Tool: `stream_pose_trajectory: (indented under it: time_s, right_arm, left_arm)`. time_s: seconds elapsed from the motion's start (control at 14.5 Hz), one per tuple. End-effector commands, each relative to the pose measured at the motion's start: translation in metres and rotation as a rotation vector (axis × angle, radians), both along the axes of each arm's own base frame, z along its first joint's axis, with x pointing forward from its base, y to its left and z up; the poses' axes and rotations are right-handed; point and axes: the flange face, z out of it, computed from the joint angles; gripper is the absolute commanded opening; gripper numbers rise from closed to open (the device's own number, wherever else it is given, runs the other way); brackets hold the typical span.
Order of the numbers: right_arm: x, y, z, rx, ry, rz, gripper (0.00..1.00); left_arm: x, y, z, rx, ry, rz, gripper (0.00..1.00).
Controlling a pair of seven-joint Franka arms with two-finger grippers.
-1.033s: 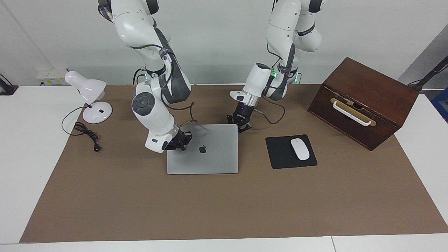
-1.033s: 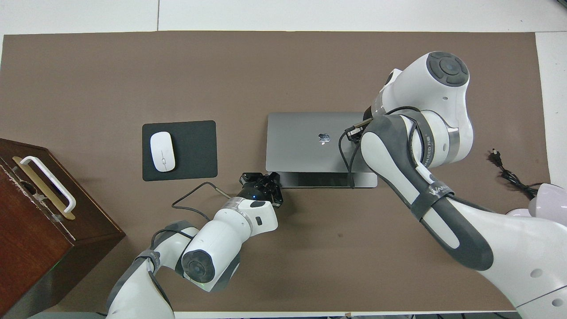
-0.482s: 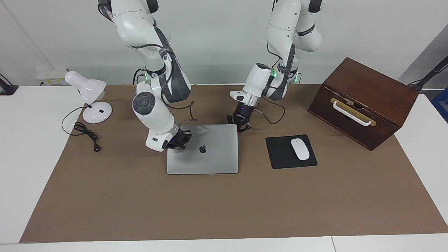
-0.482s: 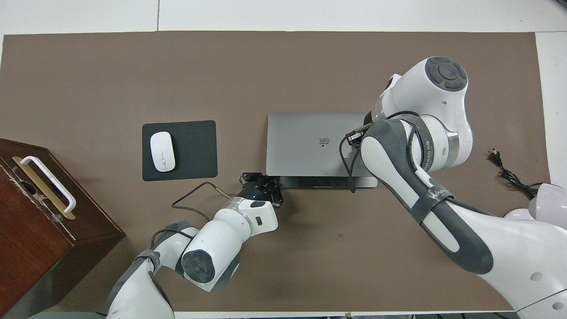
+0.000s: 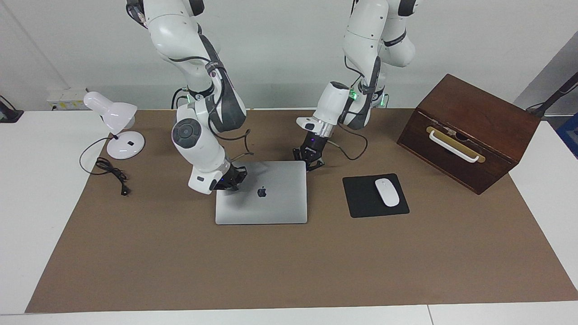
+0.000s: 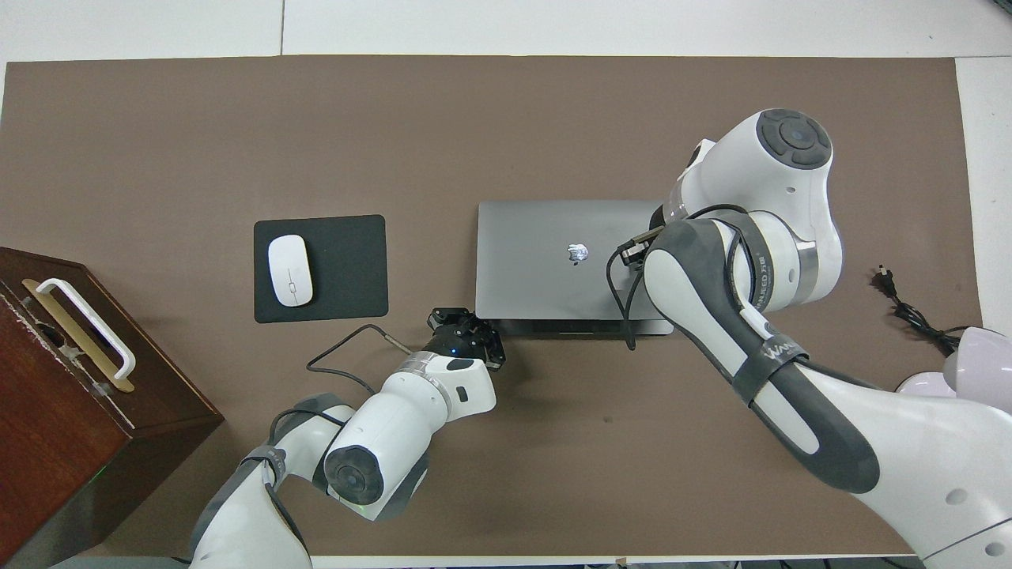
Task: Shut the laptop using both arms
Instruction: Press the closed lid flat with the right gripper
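**benchwatcher:** From where I'm standing, the laptop (image 5: 261,193) sits mid-frame in the facing view, on the brown mat (image 5: 289,266), lid almost flat. In the overhead view a thin strip of the deck shows along its lower edge, so I'd say not fully shut yet. Why are both grippers clenched with nothing in them?

**armnerd:** Closed fingers make a blunt pusher, that's my guess. The right gripper (image 5: 231,177) is on the lid's corner at centre-left of the facing view, fingertips together, gripping nothing, looks like it's pressing down. The left gripper (image 5: 309,159) is also pinched shut and empty, parked by the laptop's upper corner, just right of centre in the frame. Can't tell if it touches the base or only guards it, probably there so the thing doesn't slide.

**benchwatcher:** Makes sense. The mouse pad (image 5: 361,198) with the mouse (image 5: 387,192) is right of the laptop, apart from it. The wooden box (image 5: 469,131) is upper right, the lamp (image 5: 115,126) upper left. None of it in the way.

**armnerd:** Yeah, nearly done I'd say. One last gentle press.
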Motion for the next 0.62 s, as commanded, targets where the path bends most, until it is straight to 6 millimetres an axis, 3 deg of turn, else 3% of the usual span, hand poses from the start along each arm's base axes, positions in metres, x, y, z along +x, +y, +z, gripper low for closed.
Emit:
stream_pose_trajectory:
  time_s: [0.0,0.55]
  right_arm:
    - [-0.013,-0.004,-0.001,0.004,-0.006,-0.023,0.0]
    - [-0.023,0.004,-0.011,-0.001,-0.009,-0.013,0.0]
  left_arm:
    - [-0.003,-0.005,-0.018,0.022,0.005,-0.018,0.0]
    - [-0.004,-0.005,-0.021,0.027,0.007,-0.022,0.0]
